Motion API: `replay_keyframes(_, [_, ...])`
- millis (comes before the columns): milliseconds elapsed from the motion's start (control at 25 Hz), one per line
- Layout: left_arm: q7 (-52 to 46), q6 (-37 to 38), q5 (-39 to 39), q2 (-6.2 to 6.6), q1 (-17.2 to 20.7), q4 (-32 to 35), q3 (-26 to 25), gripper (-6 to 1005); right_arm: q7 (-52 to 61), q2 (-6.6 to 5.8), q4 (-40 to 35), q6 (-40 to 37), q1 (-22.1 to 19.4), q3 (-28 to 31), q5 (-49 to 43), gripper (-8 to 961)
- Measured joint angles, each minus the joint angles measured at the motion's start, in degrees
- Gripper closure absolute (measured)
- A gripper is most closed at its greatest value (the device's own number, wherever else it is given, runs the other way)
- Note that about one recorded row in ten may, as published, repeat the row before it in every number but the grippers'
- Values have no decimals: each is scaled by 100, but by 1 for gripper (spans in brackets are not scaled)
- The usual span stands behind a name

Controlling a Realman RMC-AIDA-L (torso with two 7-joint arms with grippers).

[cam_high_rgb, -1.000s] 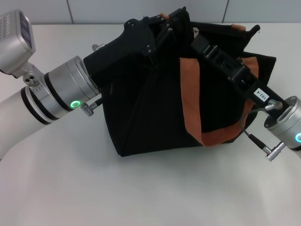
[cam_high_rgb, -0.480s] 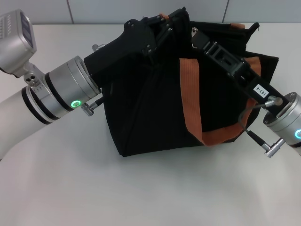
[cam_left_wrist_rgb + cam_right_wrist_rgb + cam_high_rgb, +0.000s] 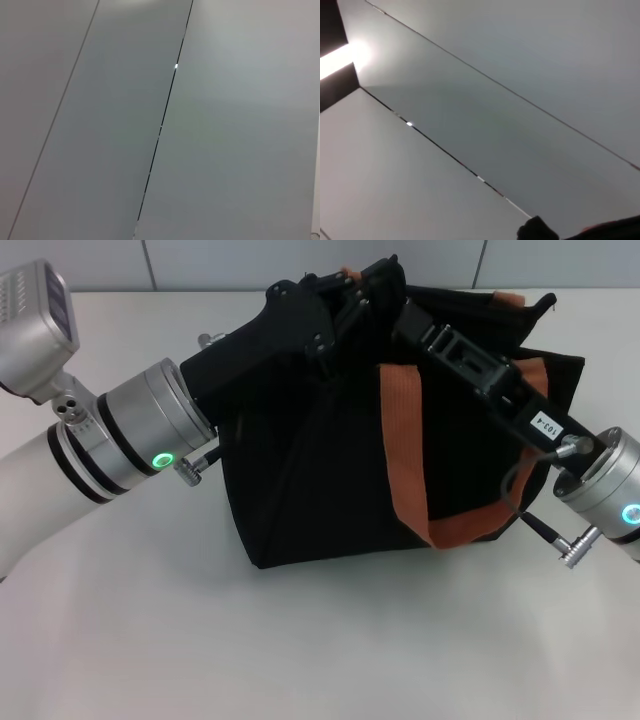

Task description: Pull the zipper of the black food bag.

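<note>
White surface, black food bag gripped at top by left pincer, right pincer still closing, closure unclear, zipper hidden; best: pull steadily along track.

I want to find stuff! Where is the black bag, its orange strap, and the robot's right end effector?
black food bag [image 3: 300,490], head view, front fabric panel.
orange strap [image 3: 403,440], head view, upright stretch of webbing.
right end effector [image 3: 412,318], head view, tip at the bag's top.
</note>
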Motion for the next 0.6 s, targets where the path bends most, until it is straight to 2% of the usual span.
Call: replay_keyframes(600, [1, -1, -27, -1, -35, -19, -4, 938, 152, 1, -92, 107, -39, 11, -14, 640])
